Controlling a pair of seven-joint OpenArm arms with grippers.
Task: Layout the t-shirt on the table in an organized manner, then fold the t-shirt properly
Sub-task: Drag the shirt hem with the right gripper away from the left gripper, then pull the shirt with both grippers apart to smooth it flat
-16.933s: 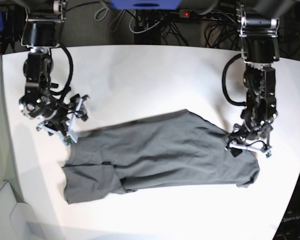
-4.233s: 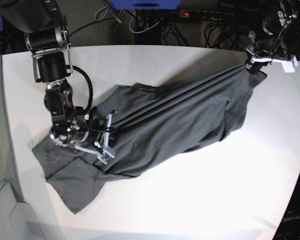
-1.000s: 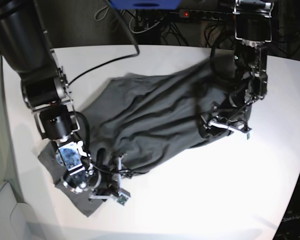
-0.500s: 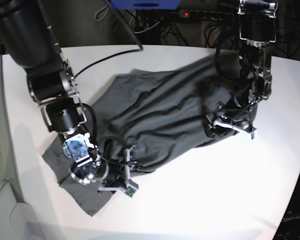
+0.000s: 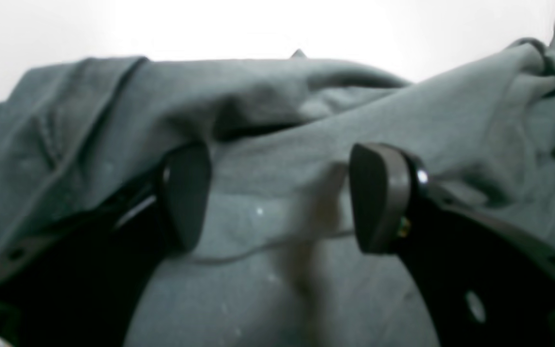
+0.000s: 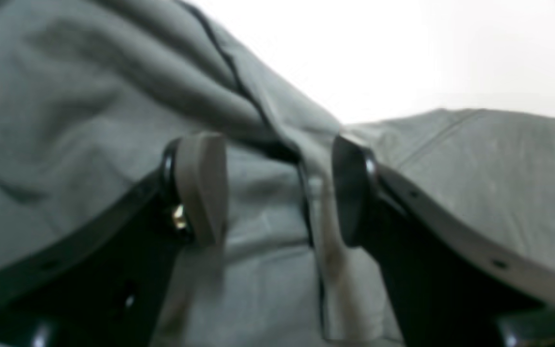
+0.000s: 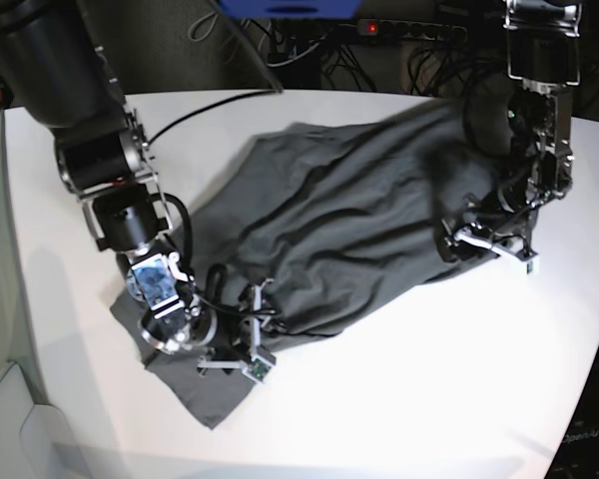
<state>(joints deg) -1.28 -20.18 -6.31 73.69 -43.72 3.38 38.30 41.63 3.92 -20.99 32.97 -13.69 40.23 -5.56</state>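
Two claws, left (image 5: 280, 197) and right (image 6: 277, 188), gape over the shirt (image 7: 349, 230) rumpled on the surface (image 7: 429, 399), gripping nothing. Pinch one seam between each claw's pads, then draw apart evenly.

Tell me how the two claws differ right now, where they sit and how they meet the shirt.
The left gripper is over the t-shirt's edge at the base view's right, beside bare table; the right gripper is at the lower-left corner. A dark seam line runs between the right gripper's fingers; plain bunched cloth lies between the left gripper's fingers. Both stand open on the cloth.
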